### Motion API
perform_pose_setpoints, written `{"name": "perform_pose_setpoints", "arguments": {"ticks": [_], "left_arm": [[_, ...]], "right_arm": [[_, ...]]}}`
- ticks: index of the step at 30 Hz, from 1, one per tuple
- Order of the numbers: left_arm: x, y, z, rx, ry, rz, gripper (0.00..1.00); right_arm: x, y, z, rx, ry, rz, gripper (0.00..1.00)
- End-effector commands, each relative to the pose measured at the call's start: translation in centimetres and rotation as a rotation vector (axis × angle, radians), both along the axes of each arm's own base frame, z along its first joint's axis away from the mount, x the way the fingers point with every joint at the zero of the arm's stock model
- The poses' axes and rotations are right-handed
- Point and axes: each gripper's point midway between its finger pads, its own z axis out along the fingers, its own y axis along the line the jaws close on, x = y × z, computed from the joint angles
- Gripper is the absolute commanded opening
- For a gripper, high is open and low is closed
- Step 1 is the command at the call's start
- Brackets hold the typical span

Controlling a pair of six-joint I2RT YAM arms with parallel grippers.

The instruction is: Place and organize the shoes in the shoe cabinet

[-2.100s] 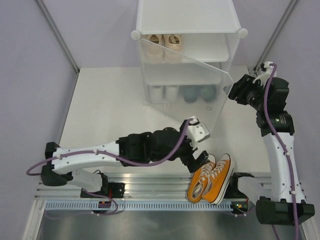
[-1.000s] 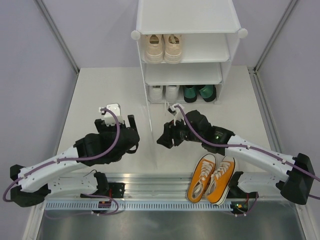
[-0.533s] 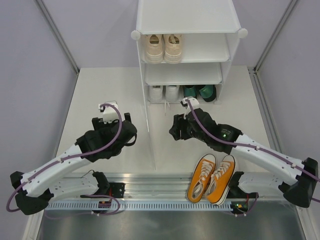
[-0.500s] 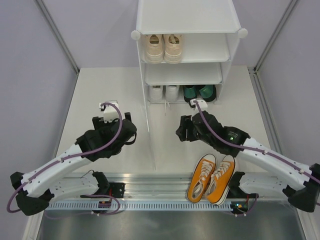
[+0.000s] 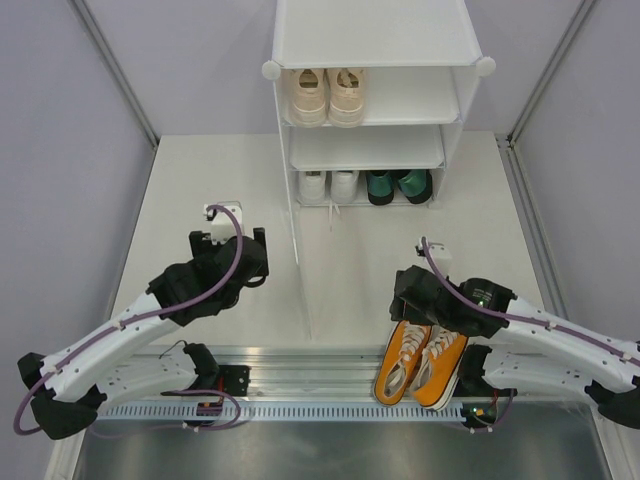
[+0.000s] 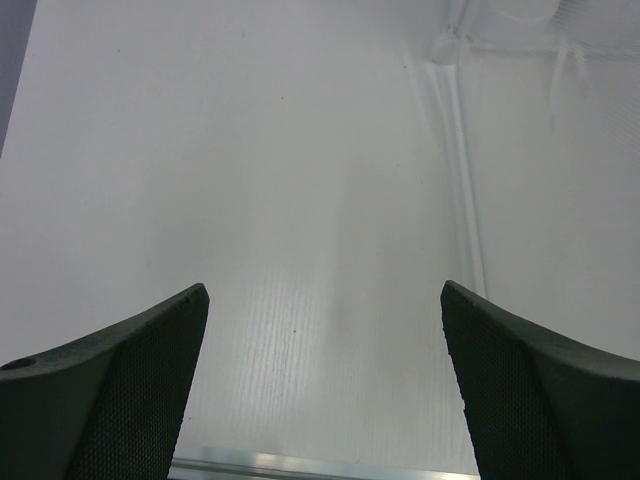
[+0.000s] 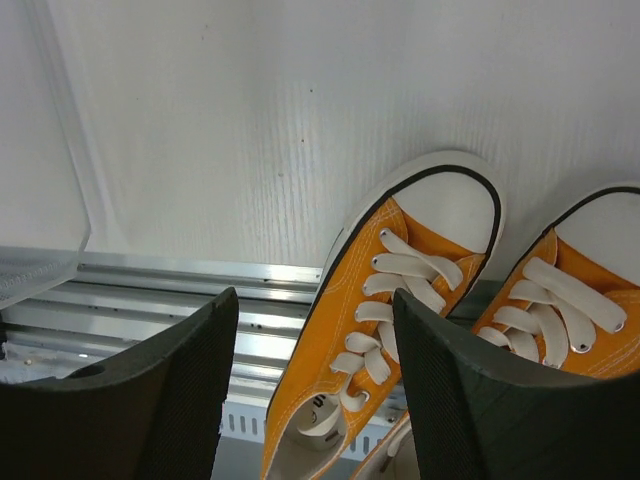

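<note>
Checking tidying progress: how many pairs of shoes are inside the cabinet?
3: cream pair up top; white pair and green pair side by side lower down. Orange pair sits outside. More may be hidden deeper.

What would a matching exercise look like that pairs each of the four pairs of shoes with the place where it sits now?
Things:
1. cream sneakers
2. white sneakers
3. green heels
4. orange sneakers

Places:
A. lowest tier of the cabinet, right side
B. near edge of the table, outside the cabinet
C. top tier
D. lowest tier, left side

Pairs: 1-C, 2-D, 3-A, 4-B
</note>
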Motion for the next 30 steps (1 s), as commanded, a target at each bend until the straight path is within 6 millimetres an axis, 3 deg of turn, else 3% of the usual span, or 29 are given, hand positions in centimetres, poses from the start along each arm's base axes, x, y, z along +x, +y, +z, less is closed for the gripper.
{"name": "perform_pose_setpoints", "arguments": {"ticks": [1,12,24,27,28,30], "left_arm": [[0.3,0.1,0.9,-0.014,-0.038,-0.015,1.0],[0.0,1.0,1.7,-0.051,-0.084,-0.008,1.0],[0.0,0.5,1.6,-0.061,-0.075,-0.036,1.0],[-0.1,0.6,1.5,-0.062,-0.074,-0.036,1.0],[-0.1,0.6,1.5,-0.061,-0.074,-0.038,1.0],[-0.1,0.6,1.6,-0.064,-0.076,-0.038,1.0]], "right_arm": [[-1.9,-0.7,-1.0,-0.004,0.066,-0.065,0.68],[-5.8,0.8,-5.0,0.004,0.182,-0.04,0.66],[-7.0,0.0,-9.1,-0.066,0.231,-0.069,0.65],[-6.7,0.7,-8.9,-0.033,0.218,-0.063,0.52],[-6.6,0.7,-8.7,-0.027,0.209,-0.064,0.4],[-5.9,1.3,-7.7,-0.001,0.175,-0.059,0.3]]}}
